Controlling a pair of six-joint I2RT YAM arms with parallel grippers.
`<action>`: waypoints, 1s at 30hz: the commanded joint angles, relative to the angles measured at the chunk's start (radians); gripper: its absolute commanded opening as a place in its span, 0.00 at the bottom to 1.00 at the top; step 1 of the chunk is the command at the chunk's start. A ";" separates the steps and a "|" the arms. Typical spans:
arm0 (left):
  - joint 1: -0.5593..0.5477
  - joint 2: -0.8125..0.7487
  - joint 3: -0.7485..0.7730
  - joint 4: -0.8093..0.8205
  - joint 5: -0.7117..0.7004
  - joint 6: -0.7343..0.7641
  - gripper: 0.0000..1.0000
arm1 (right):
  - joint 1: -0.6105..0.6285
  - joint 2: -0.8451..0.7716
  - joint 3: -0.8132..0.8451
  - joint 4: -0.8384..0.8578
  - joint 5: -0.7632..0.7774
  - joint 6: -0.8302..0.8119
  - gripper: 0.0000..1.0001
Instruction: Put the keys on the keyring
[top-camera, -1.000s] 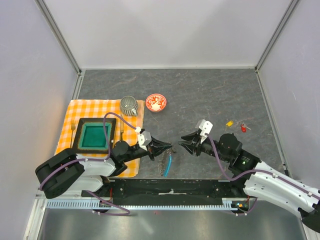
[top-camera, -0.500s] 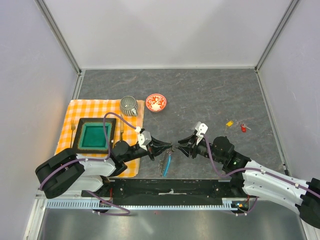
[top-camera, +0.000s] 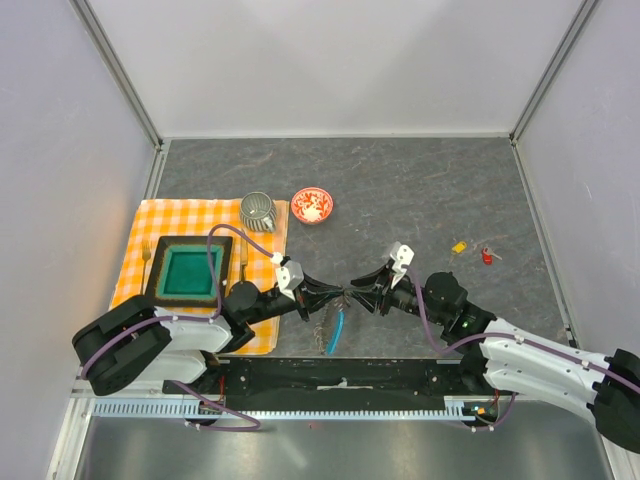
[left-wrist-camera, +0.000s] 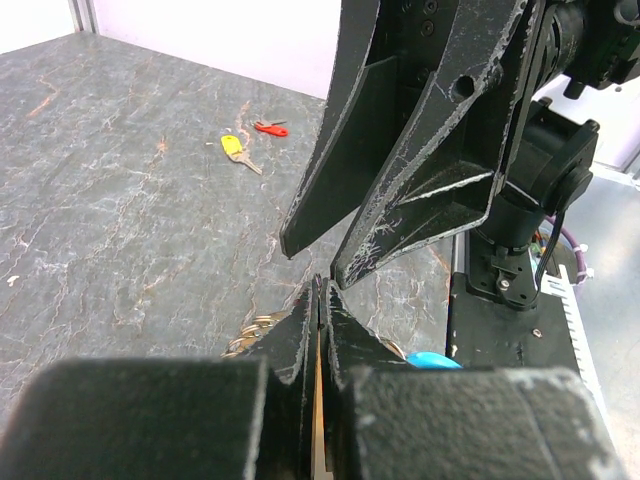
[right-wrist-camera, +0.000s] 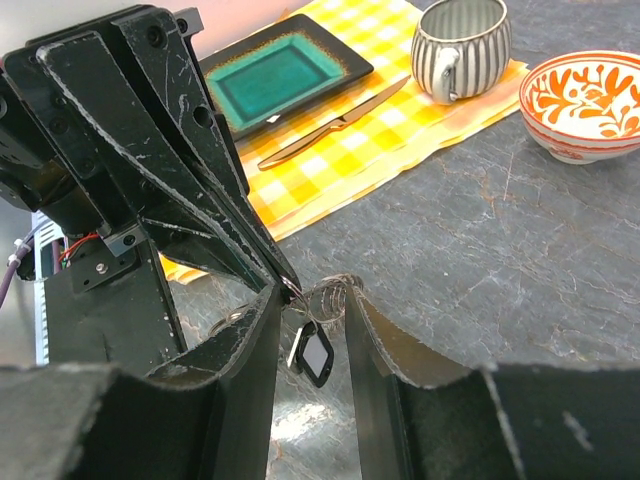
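My left gripper (top-camera: 337, 293) is shut on the keyring's wire loop (right-wrist-camera: 345, 293), holding it well above the table. Its closed fingertips (left-wrist-camera: 322, 292) meet tip to tip. The ring's blue tag (top-camera: 337, 328) hangs below, also in the left wrist view (left-wrist-camera: 432, 360) beside grey metal pieces (left-wrist-camera: 250, 335). My right gripper (top-camera: 360, 294) is open, its fingers either side of the loop. A black-headed key (right-wrist-camera: 316, 352) hangs between them. The yellow key (top-camera: 459, 246) and red key (top-camera: 487, 256) lie on the table at the right, apart from both grippers.
A red patterned bowl (top-camera: 312, 205) and a ribbed cup (top-camera: 258, 211) stand at the back. An orange checked cloth (top-camera: 140, 225) at the left carries a teal plate (top-camera: 187, 269), a fork and a knife (right-wrist-camera: 330, 125). Walls enclose the table.
My right gripper has moved left to meet the left gripper, and its fingers now flank the ring. The left gripper has barely moved and still holds the ring.
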 joint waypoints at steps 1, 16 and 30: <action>0.002 -0.007 0.001 0.298 -0.034 -0.024 0.02 | -0.002 0.000 -0.019 0.049 -0.008 0.018 0.40; 0.002 -0.027 0.004 0.283 -0.025 -0.032 0.02 | -0.008 0.014 -0.047 0.135 0.012 0.047 0.39; 0.001 -0.053 0.001 0.280 -0.028 -0.041 0.02 | -0.011 0.060 -0.077 0.212 0.048 0.057 0.37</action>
